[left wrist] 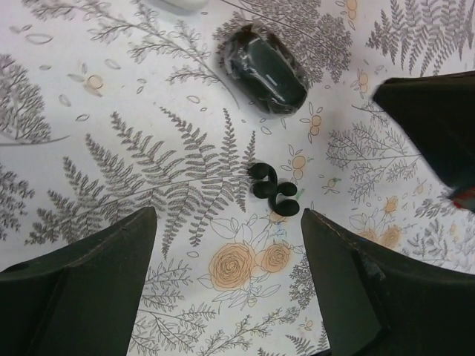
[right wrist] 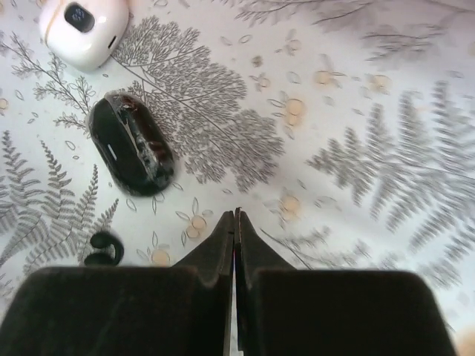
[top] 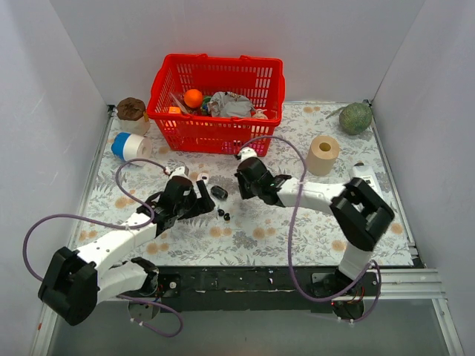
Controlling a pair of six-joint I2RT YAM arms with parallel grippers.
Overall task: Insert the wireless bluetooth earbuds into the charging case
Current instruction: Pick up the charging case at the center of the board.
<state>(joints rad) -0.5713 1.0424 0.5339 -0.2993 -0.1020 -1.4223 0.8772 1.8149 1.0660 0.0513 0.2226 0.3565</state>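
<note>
The two black earbuds lie side by side on the floral cloth; they also show in the top view and the right wrist view. The closed black charging case lies just beyond them. A white case lies farther back. No white earbuds show. My left gripper is open and empty, hovering just short of the black earbuds. My right gripper is shut and empty, right of the black case.
A red basket with several items stands at the back. A tape roll, a green ball, a blue-and-white roll and a brown object sit around it. White walls close in both sides.
</note>
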